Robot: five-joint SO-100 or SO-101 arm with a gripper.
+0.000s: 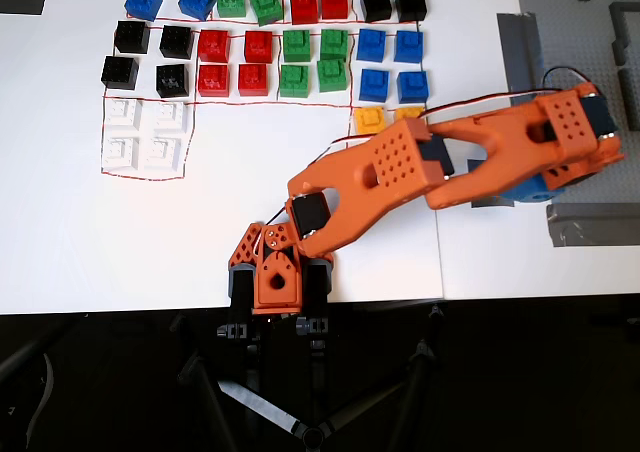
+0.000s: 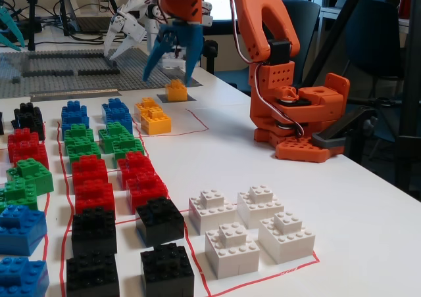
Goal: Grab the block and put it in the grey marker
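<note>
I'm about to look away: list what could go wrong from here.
The hand hangs open right over the block, which sits on the grey marker; pulling away low, a finger might clip it off. The marker is barely bigger than the block, so even a small nudge would show.

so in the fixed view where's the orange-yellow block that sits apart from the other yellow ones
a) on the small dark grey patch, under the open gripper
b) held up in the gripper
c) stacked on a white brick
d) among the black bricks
a: in the fixed view the block sits on the grey marker, with the gripper open just above it and not holding it.
</note>
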